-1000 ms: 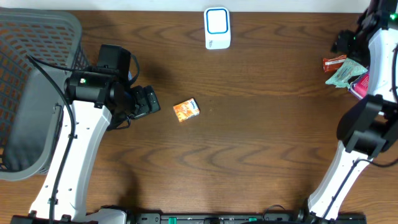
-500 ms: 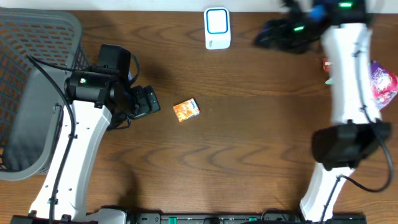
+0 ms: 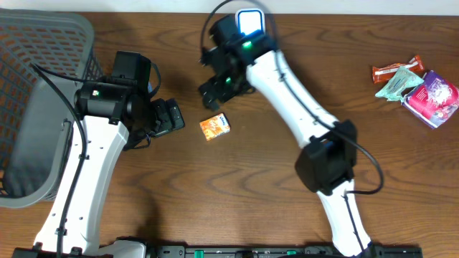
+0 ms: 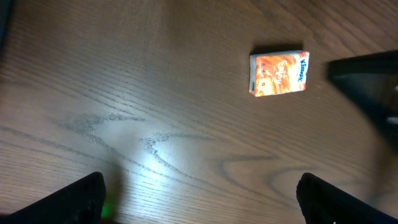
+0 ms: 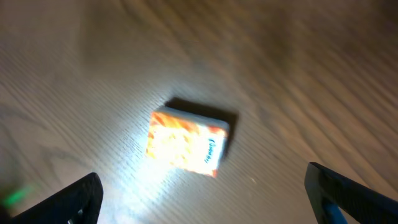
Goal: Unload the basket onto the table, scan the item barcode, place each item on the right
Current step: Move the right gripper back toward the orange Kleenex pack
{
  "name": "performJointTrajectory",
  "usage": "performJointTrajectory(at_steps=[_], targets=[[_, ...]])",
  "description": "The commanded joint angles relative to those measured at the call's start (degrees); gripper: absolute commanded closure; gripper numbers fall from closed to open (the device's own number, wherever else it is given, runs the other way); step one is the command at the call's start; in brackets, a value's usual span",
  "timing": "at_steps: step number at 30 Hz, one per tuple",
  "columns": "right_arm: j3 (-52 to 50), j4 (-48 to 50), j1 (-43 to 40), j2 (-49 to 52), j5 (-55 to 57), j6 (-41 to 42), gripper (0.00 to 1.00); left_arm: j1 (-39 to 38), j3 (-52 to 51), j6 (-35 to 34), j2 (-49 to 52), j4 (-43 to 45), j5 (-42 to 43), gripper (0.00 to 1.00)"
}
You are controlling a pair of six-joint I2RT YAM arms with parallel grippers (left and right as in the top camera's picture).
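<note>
- Two grippers, both w/ jaws spread wide, nothing held: left gripper point(image 3: 171, 117) sits just beside the tissue pack point(image 3: 214, 127), right gripper point(image 3: 217, 93) hangs over it.
- Pack lies flat on table point(image 3: 287, 186), well apart from scanner point(image 3: 250, 32).
- Right wrist cam centres pack, prob. lining up a grab; wide jaws clear its sides.

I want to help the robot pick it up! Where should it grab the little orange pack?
Probably grip the orange pack across its two long edges, coming straight down from above. It lies flat on the table, so only its thin sides offer a pinch.
</note>
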Motion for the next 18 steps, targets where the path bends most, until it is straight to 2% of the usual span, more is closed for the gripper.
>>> performJointTrajectory(at_steps=[1, 5, 9, 13, 15, 18], targets=[[-0.15, 1.14, 0.04, 2.32, -2.23, -4.7, 0.01, 0.17, 0.37, 0.37, 0.2, -0.02, -0.57, 0.02], [-0.15, 2.16, -0.81, 4.55, -6.43, -7.15, 0.02, 0.17, 0.37, 0.37, 0.2, -0.02, -0.57, 0.02], [-0.15, 2.38, -1.36, 5.68, -14.62, -14.25, 0.07, 0.17, 0.37, 0.37, 0.2, -0.02, -0.57, 0.02], [-0.17, 2.51, -1.2, 6.84, -15.58, -18.38, 0.25, 0.17, 0.37, 0.37, 0.2, -0.02, -0.57, 0.02], [-0.17, 2.56, -1.11, 7.67, -15.47, -20.06, 0.25, 0.17, 0.37, 0.37, 0.2, -0.02, -0.57, 0.02], [-0.17, 2.69, -1.11, 9.55, -15.47, -21.51, 0.15, 0.17, 0.37, 0.37, 0.2, -0.02, -0.57, 0.02]])
